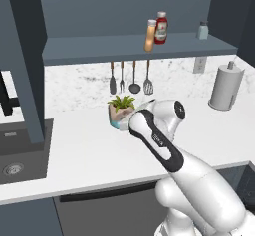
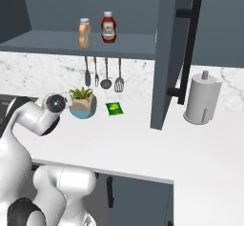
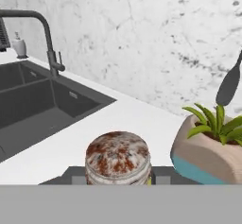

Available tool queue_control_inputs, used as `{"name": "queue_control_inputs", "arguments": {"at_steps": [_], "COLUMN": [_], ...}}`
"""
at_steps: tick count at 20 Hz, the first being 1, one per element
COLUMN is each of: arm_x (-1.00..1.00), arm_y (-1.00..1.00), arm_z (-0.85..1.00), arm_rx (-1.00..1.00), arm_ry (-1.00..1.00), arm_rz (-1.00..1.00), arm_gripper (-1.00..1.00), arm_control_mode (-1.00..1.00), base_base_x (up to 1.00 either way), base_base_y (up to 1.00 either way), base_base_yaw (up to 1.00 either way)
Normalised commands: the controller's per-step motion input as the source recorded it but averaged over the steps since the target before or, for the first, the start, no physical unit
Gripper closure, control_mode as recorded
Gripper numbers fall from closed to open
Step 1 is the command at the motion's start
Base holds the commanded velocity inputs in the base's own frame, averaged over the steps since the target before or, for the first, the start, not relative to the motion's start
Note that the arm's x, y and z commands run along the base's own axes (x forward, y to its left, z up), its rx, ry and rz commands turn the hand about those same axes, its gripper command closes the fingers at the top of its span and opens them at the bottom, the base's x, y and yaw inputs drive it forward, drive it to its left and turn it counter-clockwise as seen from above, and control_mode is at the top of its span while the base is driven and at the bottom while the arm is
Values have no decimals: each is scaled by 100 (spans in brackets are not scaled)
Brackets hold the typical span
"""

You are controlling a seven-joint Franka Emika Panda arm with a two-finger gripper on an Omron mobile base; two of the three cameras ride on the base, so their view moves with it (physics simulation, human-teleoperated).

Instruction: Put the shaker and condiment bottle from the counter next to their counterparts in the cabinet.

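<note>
In the hand view my gripper [image 3: 118, 176] is shut on the shaker [image 3: 118, 158], a small jar with a mottled brown cap, low over the white counter [image 3: 108, 116]. My hand is beside the potted plant [image 3: 212, 147]. The orange condiment bottle [image 1: 150, 36] [image 2: 85, 33] stands upright on the open cabinet shelf [image 1: 89, 51] [image 2: 52, 43], right next to the red ketchup bottle [image 1: 161, 28] [image 2: 108, 27]. A pale blue-grey shaker [image 1: 202, 31] sits further right on the same shelf. In the left base view my forearm hides the hand.
A dark sink [image 3: 33, 100] [image 1: 20, 150] with a faucet [image 3: 47, 38] lies left of the plant [image 1: 121, 111] [image 2: 82, 104]. Utensils [image 1: 130, 78] hang under the shelf. A green packet [image 2: 114, 108], a paper towel roll [image 1: 226, 86] [image 2: 201, 98] and the open cabinet door [image 2: 174, 53] are to the right.
</note>
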Motion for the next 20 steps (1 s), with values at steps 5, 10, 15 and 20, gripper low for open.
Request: {"name": "queue_control_inputs", "arguments": {"at_steps": [5, 10, 15, 20], "arm_x": [0, 0, 0, 0], "arm_y": [-4, -29, -49, -53], "arm_z": [54, 51, 47, 53], "arm_rx": [-4, 0, 1, 0], "arm_ry": [0, 0, -1, -5], "arm_rz": [-35, -38, -35, -32], "arm_gripper": [100, 100, 100, 100], "arm_control_mode": [-100, -100, -100, -100], "base_base_x": [0, 0, 0, 0], "base_base_y": [0, 0, 0, 0], "base_base_yaw": [0, 0, 0, 0]}}
